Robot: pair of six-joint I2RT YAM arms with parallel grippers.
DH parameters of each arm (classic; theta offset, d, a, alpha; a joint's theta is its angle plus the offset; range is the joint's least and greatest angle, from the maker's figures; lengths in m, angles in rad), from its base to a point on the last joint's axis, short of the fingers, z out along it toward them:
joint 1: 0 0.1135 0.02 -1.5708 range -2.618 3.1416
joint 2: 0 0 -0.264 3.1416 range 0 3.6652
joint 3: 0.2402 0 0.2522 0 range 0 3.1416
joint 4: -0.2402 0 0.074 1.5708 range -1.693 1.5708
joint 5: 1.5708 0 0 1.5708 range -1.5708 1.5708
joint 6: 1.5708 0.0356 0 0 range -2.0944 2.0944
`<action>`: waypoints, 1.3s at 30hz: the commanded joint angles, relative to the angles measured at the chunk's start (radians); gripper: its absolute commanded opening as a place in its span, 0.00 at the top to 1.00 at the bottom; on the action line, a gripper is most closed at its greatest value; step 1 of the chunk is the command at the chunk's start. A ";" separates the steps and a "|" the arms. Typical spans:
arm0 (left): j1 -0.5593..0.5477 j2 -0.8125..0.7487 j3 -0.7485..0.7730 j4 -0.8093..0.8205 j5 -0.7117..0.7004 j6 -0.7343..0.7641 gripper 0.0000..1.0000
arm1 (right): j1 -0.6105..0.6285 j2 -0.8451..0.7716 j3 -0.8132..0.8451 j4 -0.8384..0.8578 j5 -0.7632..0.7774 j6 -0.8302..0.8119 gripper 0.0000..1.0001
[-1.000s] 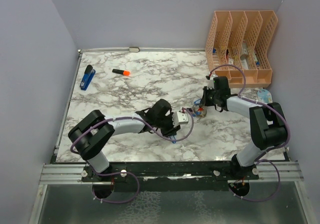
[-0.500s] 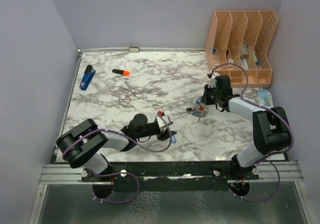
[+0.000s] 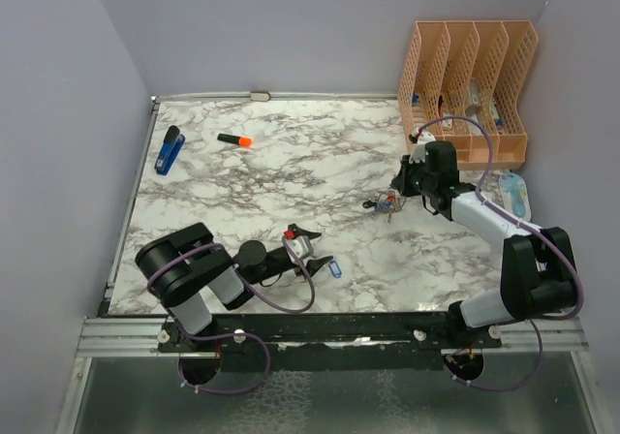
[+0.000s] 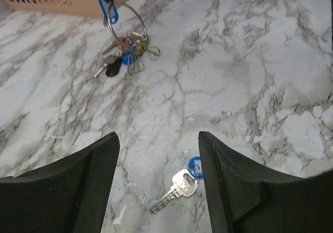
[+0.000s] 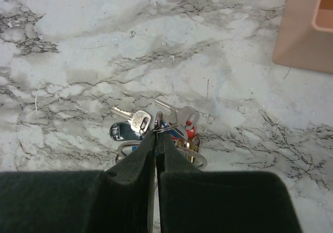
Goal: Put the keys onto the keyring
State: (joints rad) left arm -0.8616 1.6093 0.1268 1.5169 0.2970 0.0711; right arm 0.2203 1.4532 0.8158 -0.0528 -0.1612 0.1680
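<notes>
Quick status from my end. Two arms in view, and the two tools are doing different things.

The left tool (image 4: 157,137) is down low near the front edge of the table (image 3: 291,172), with its fingers spread wide and nothing between them. On the marble just ahead of it lies one key (image 4: 177,187), flat, on its own, not touching either finger. Its blue tag (image 4: 194,165) peeks out from behind the finger on the right side of the left wrist view. That's the only loose key I can count anywhere.

The right tool (image 5: 156,131) is pinched closed on the wire of the keyring (image 4: 127,43), over on the right half of the table and well apart from the loose key. From the left wrist camera the ring stands upright under that tool, with its bunch of keys resting on the table. One more blue tag hangs on the ring, right up by the fingertips. In the right wrist view I count two silver keys fanned out, plus a red tag and a dark one; the rest is too bunched up to count.

Other stuff: one blue stapler (image 3: 170,150) and one orange marker (image 3: 234,140) at the far left, and one peach file rack (image 3: 470,95) with four slots at the far right.
</notes>
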 commanded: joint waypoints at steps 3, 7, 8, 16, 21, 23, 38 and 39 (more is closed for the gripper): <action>-0.007 0.183 -0.006 0.265 -0.008 0.023 0.35 | -0.006 -0.008 -0.035 0.038 0.015 0.008 0.99; -0.022 0.198 0.006 0.246 -0.040 0.022 0.36 | -0.006 -0.002 -0.052 0.063 0.008 0.014 0.99; -0.025 0.202 0.006 0.253 -0.052 0.025 0.36 | -0.006 0.001 -0.055 0.067 0.008 0.015 0.99; -0.045 0.245 0.026 0.268 -0.063 0.034 0.37 | -0.006 0.036 -0.059 0.082 -0.004 0.009 0.99; -0.048 0.288 0.057 0.269 -0.074 0.038 0.38 | -0.006 0.042 -0.056 0.093 -0.012 0.010 0.99; -0.047 0.298 0.065 0.270 -0.070 0.039 0.38 | -0.006 0.043 -0.056 0.094 -0.009 0.008 0.99; -0.048 0.346 0.101 0.270 -0.081 0.047 0.46 | -0.006 0.044 -0.071 0.109 -0.010 0.007 0.99; -0.047 0.352 0.105 0.270 -0.081 0.044 0.47 | -0.006 0.042 -0.070 0.109 -0.009 0.007 0.99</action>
State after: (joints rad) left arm -0.9039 1.9240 0.2161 1.5402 0.2375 0.1158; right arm 0.2203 1.4906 0.7544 0.0227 -0.1627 0.1783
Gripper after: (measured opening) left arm 0.559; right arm 0.018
